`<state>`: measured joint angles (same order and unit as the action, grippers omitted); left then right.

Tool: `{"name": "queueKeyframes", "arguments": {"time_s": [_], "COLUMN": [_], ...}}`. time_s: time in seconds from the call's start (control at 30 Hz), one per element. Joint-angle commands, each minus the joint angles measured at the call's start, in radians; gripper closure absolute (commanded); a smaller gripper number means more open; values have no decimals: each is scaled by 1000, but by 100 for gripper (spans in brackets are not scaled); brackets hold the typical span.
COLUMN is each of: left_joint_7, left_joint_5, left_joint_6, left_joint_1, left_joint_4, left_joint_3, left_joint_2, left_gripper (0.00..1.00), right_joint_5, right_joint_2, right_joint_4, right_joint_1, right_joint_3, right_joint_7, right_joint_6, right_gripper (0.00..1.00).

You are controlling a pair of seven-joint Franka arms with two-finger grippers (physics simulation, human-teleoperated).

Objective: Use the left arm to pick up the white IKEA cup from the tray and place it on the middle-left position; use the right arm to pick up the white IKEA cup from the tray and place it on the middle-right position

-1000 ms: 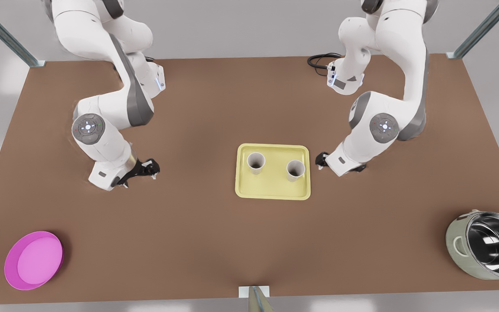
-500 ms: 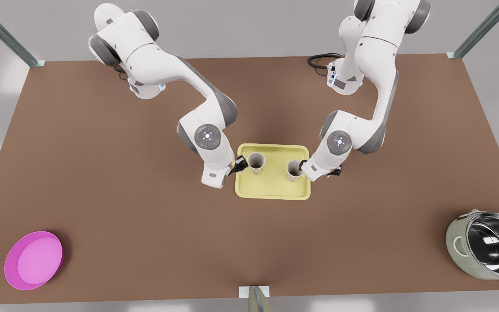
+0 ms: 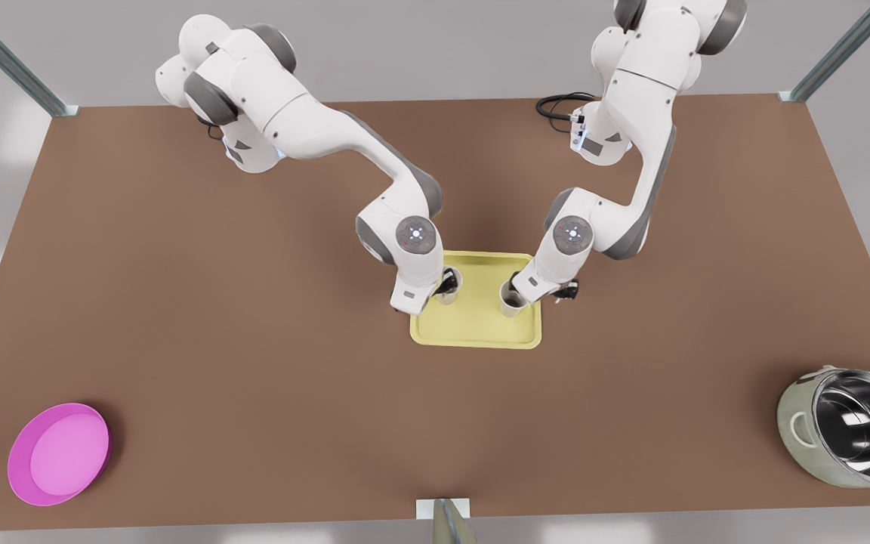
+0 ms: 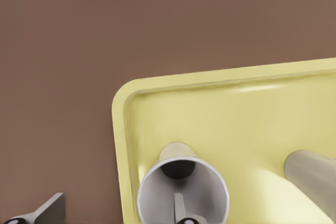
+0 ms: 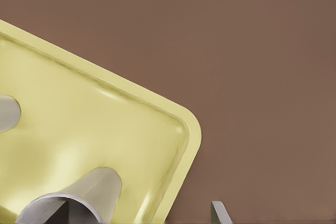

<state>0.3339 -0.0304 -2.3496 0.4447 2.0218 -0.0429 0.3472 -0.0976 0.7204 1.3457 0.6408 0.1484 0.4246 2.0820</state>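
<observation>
Two cups on one tray, a tool of mine at each.

Both white cups, (image 3: pixel 448 285) and (image 3: pixel 512 301), stand upright on the pale yellow tray (image 3: pixel 476 329) at the table's (image 3: pixel 254 363) middle. My left tool (image 3: pixel 444 283) is spread, one finger (image 4: pixel 179 209) inside the nine-o'clock cup, one outside; my right tool (image 3: pixel 516 291) straddles the three-o'clock cup's rim likewise.

- My tray (image 3: pixel 476 334) looks like smooth, faintly glossy plastic.
- Table (image 3: pixel 314 393): matt brown.
- Pot (image 3: pixel 850 437), near right: shiny metal inside.
- Dish (image 3: pixel 57 453): smooth magenta plastic.
</observation>
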Motion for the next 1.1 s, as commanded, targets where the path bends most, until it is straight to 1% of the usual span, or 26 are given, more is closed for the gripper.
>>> {"name": "queueKeyframes", "arguments": {"time_s": [0.0,0.03,0.07,0.3,0.33,0.37,0.43,0.5,0.53,0.57,0.6,0.63,0.67,0.7,0.77,0.8,0.83,0.87,0.9,0.93,0.97,1.0,1.07], "left_joint_7": [65,63,63,89,91,102,103,106,111,111,109,111,111,112,112,106,70,-54,-154,-266,-426,-522,-532], "left_joint_5": [-5,-5,-5,1,1,3,3,3,3,3,3,4,4,6,7,7,7,7,7,9,69,119,119], "left_joint_6": [-49,-111,-119,-189,-191,-191,-191,-191,-191,-191,-191,-191,-191,-191,-183,-177,-139,-82,-54,-54,-54,-68,-109], "left_joint_1": [0,-1,-1,0,2,2,14,17,17,17,17,17,17,17,8,3,3,3,3,2,-30,-81,-113], "left_joint_4": [18,61,64,52,49,45,44,41,38,37,37,35,31,29,21,21,23,35,35,43,48,41,29], "left_joint_3": [0,2,3,2,2,0,0,0,0,-2,0,-2,-2,0,8,18,51,115,169,233,281,279,281], "left_joint_2": [0,1,9,59,59,59,59,58,59,59,59,59,59,59,20,-7,-36,-72,-77,-77,-71,-51,-5], "left_gripper": [0,0,0,0,6,20,42,57,70,79,85,88,90,92,92,92,92,92,92,92,92,92,92], "right_joint_5": [-10,-10,-10,-8,-8,-8,-8,-8,-8,-8,-8,-8,-8,-5,3,3,4,4,4,4,4,4,6], "right_joint_2": [-1,-1,1,14,14,14,14,21,31,31,33,33,37,37,37,36,34,34,33,33,33,31,-1], "right_joint_4": [13,50,69,93,93,99,101,101,108,108,108,108,107,107,107,107,107,105,105,105,105,104,104], "right_joint_1": [8,10,11,53,53,54,53,53,53,53,53,53,53,53,53,53,53,53,53,51,51,53,43], "right_joint_3": [0,0,0,0,0,0,0,0,0,0,0,0,0,0,-1,-1,-1,-1,-1,-1,-1,0,0], "right_joint_7": [169,169,169,172,172,174,171,171,171,171,171,171,171,172,174,175,175,177,178,180,181,183,180], "right_joint_6": [15,62,92,95,95,95,95,98,132,135,135,135,135,135,130,127,125,124,124,124,124,124,90], "right_gripper": [0,0,0,0,0,0,0,1,2,4,6,11,20,31,59,65,70,76,83,87,90,91,92]}}
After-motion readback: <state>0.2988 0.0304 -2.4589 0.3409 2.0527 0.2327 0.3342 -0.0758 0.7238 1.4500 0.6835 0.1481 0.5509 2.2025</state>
